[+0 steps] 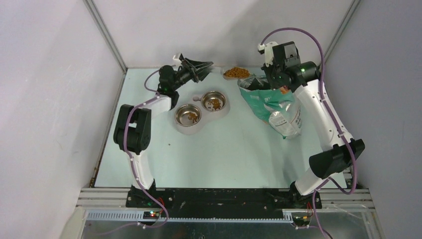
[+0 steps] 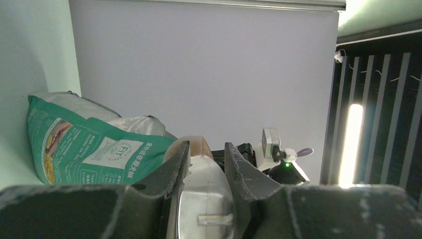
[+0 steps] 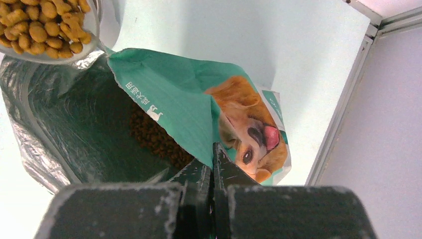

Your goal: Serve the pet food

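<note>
Elbow folded, left arm (image 1: 133,127) reached far; left hand (image 1: 201,66) clamped on scoop (image 2: 205,199). Raised high, right arm (image 1: 323,114) angled forward; right hand (image 3: 213,157) pinched tight on bag (image 3: 169,99) rim.

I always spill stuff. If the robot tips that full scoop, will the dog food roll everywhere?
Probably some. The kibble is loose, small, rounded pieces heaped in the scoop, so it would likely pour quickly. Pieces missing a bowl might bounce and roll on the smooth table.
</note>
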